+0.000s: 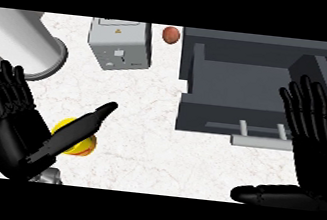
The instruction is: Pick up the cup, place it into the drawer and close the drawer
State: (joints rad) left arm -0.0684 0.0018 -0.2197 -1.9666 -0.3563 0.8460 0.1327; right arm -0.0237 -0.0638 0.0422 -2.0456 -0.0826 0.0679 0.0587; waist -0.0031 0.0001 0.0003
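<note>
Beside the open grey drawer [260, 99], both hands are spread open; cup [82, 141] by left hand [16, 131].

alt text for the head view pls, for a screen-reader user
The robot's open left hand sits at lower left, its thumb lying across a yellow cup on the white counter. An open grey drawer stands at upper right, with the open right hand in front of it. A grey box-shaped appliance, a brown egg and a pale cylinder sit further back.

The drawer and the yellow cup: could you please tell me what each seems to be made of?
The drawer looks like matte dark grey painted metal or plastic: flat, even panels without shine. The yellow cup, partly hidden behind the left hand, looks like smooth glossy plastic, though ceramic is possible.
</note>
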